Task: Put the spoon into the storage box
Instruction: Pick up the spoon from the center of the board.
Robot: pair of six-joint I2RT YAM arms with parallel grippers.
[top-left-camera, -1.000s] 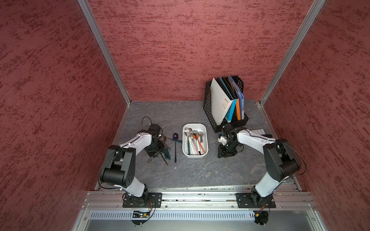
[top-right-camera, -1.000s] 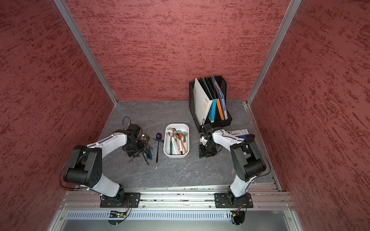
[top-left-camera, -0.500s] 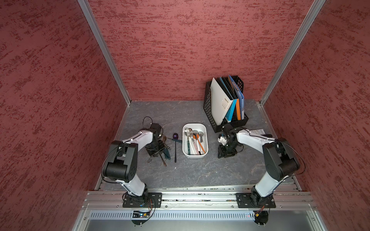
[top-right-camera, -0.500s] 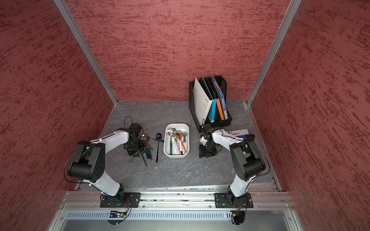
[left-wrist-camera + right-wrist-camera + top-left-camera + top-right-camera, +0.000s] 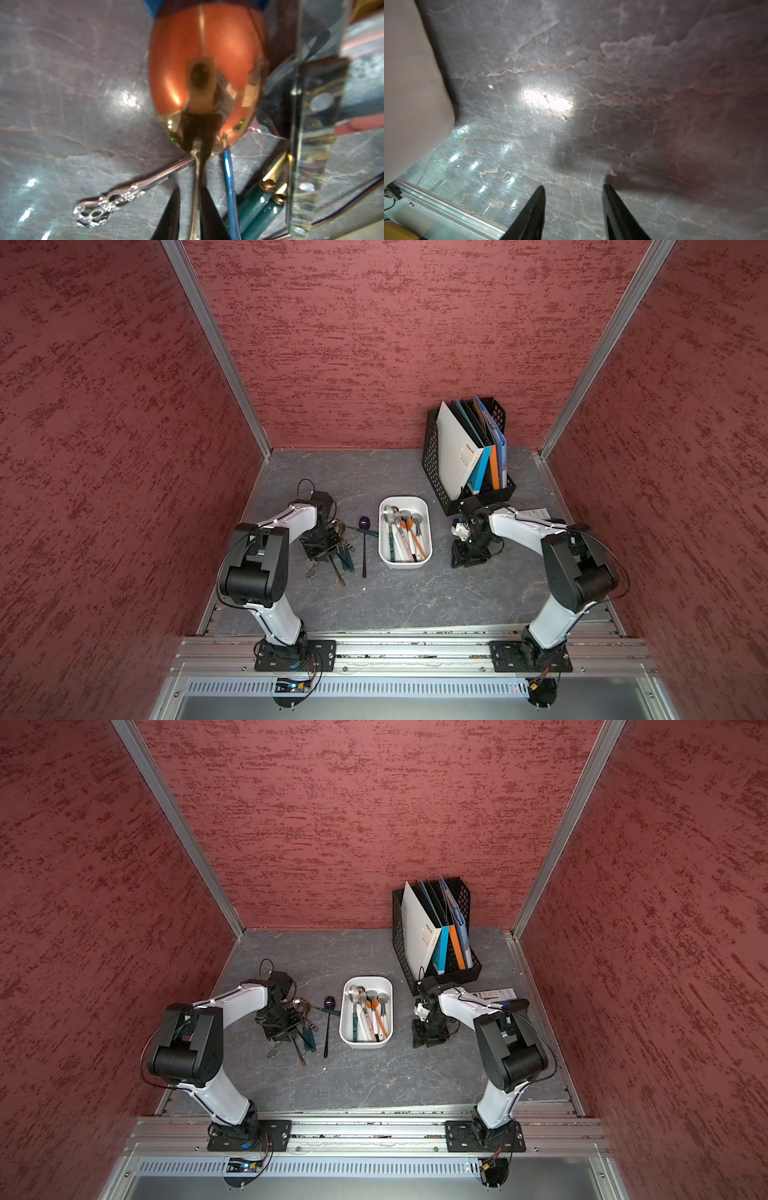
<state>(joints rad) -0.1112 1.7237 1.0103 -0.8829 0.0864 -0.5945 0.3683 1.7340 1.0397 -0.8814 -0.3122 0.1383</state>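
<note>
The left gripper (image 5: 190,199) is straddling the shiny spoon (image 5: 207,72) at its handle, jaws narrow, though a pinch is not certain. The spoon is lying in the cutlery pile (image 5: 343,547), at a slant to the storage box (image 5: 405,565) at its right. The right gripper (image 5: 574,199) is hanging spread and empty.

A robotics laboratory test cell is shown rather than a lived-in room. The workspace is closed in on three sides by flat panels of red textured material (image 5: 395,344), framed by bare aluminium corner posts (image 5: 216,348). A grey marble-patterned tabletop (image 5: 399,601) is bordered at the front by a silver extruded aluminium rail (image 5: 415,649), onto which a white-and-black left robot arm (image 5: 253,564) and a matching right robot arm (image 5: 577,572) are bolted through black base plates (image 5: 326,655). A slotted grey cable duct (image 5: 395,688) is run below the rail. Everyday items are laid out as props: a black perforated file rack (image 5: 432,456) holding folders, and a white plastic rectangular bin (image 5: 405,566) filled with cutlery.
</note>
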